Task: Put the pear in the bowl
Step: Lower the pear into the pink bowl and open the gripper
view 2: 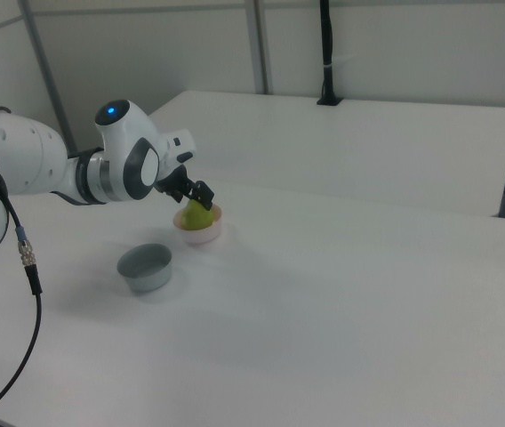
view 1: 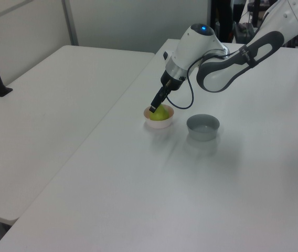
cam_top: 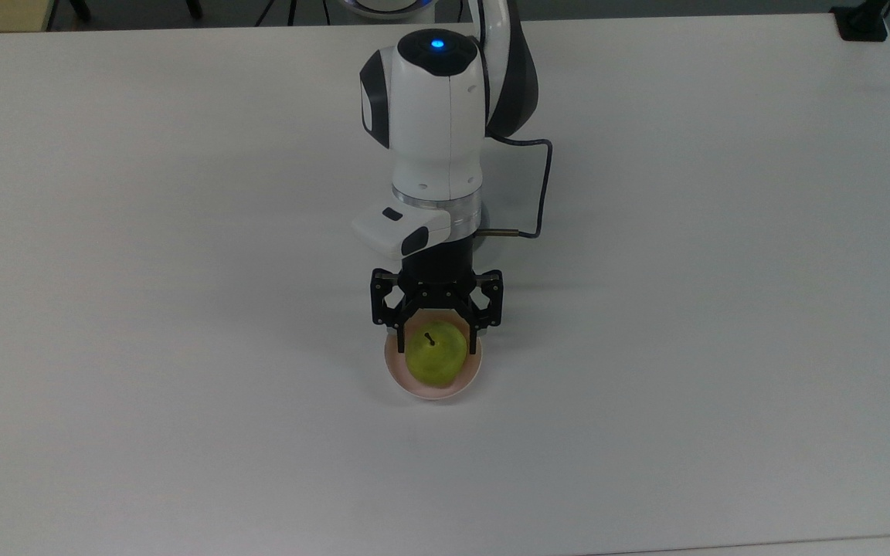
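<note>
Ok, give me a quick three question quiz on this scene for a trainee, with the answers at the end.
1. True or false: the pear sits inside the pink bowl.
2. In the left view, the grey bowl stands on which side of the pink bowl? A) the left view's left B) the left view's right C) stacked on top of it
3. Is the gripper open or shut?

Key: 1. True. 2. B. 3. Open, with the fingers standing either side of the pear.

White table [cam_top: 182,232], pink bowl [cam_top: 399,380], grey bowl [view 1: 203,127]
</note>
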